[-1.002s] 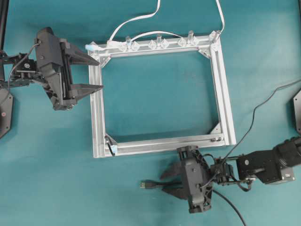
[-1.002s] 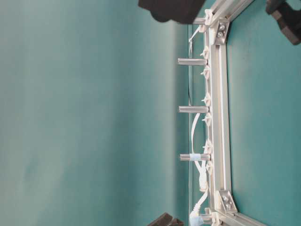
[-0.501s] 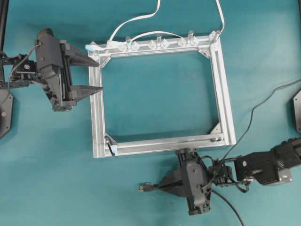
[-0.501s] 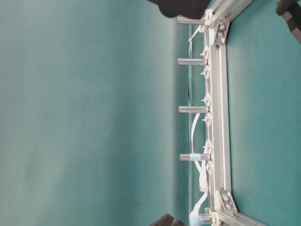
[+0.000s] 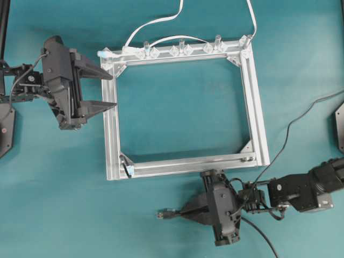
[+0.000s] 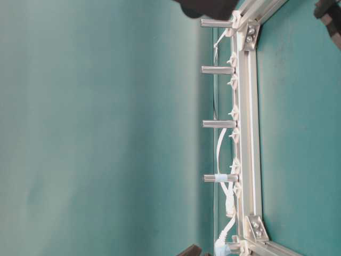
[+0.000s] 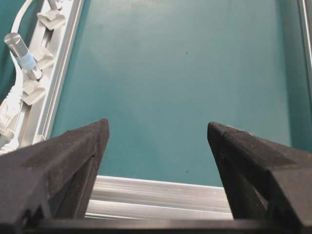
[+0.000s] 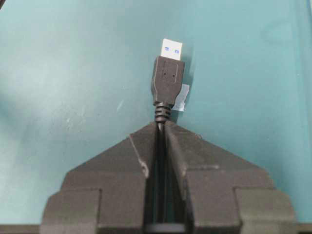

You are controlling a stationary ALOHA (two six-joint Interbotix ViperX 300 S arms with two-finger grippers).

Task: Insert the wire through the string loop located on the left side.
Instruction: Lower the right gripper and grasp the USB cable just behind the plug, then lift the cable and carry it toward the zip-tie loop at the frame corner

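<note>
The right gripper [image 8: 162, 127] is clamped on the thin black wire [image 8: 163, 114] just behind its dark rectangular USB plug [image 8: 167, 80], below the rectangular aluminium frame [image 5: 252, 102]'s bottom rail; the tiny dark string loop [image 5: 128, 170] sits at that frame's lower-left corner bracket; the left gripper [image 5: 110, 89] stands wide apart over the frame's left rail, holding nothing; the plug could snag or push the limp loop aside, or pivot in the jaws and miss.

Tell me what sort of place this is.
Most likely a robotics lab test bench, not a home or factory floor. A bare teal table holds a black USB cable and an aluminium frame fitted with clear clips and white cables, flanked by two black robot arms.
</note>
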